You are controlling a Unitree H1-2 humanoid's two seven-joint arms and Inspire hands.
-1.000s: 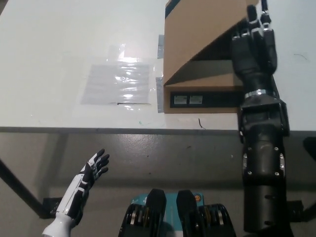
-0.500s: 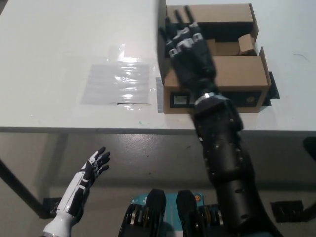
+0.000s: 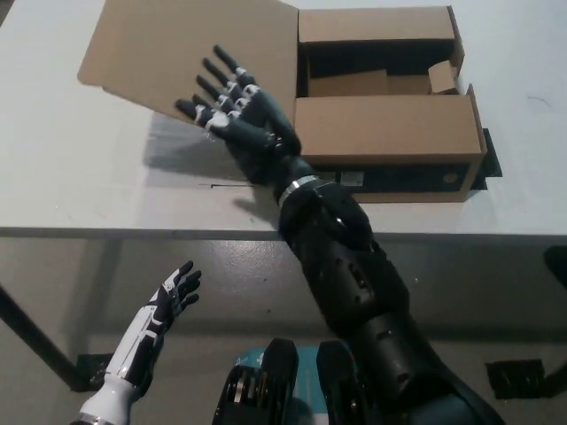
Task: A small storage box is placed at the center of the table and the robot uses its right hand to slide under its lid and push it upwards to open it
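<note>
A brown cardboard storage box point(image 3: 385, 128) stands on the white table point(image 3: 53, 168), its inside showing dark. Its big lid point(image 3: 190, 53) is swung out to the left and hangs flat above the table. My black right hand point(image 3: 237, 115) is open, fingers spread, lying against the lid's lower edge left of the box. My white left hand point(image 3: 168, 301) rests open below the table's front edge at the lower left.
A small inner flap point(image 3: 440, 77) sticks up inside the box at its right. Black tape point(image 3: 490, 164) marks the box's spot at its right side. The table's front edge point(image 3: 133, 232) runs across the middle of the view.
The lid has swung from standing over the box to lying open on the left. My right hand swept from the box's right side across to the left with it.
</note>
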